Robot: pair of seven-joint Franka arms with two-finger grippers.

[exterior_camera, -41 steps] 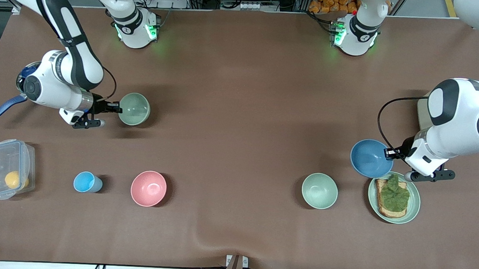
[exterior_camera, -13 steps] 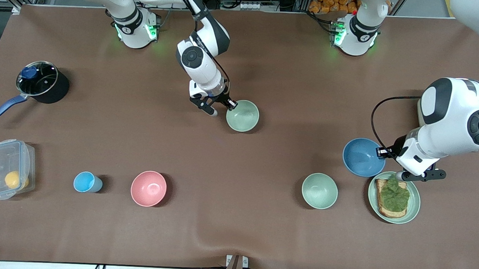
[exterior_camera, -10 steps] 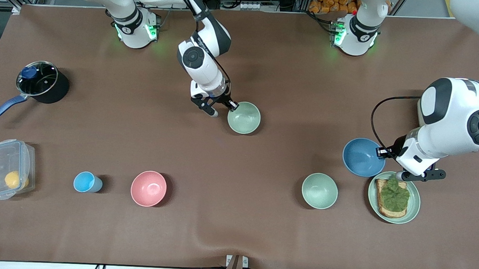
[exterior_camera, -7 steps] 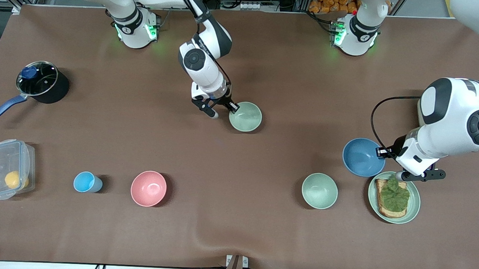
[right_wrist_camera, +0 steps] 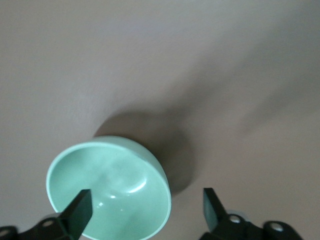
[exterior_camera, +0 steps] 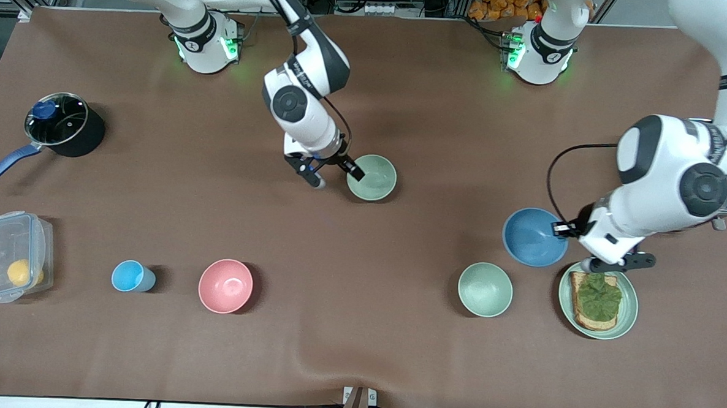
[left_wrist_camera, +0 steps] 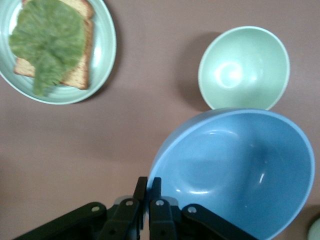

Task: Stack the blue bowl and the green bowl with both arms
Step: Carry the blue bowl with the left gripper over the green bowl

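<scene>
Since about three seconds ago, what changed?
The right gripper carried a green bowl from the right arm's end to mid-table, set it down and opened its jaws. The left gripper, shut on the blue bowl, shifted it slightly toward mid-table. Second green bowl, plate, pink bowl stayed put.

A black saucepan with a blue handle stands at the right arm's end of the brown table. Nearer the front camera sit a clear container holding a yellow fruit, a light-blue cup, a pink bowl, a second green bowl and a green plate with lettuce-topped toast.
</scene>
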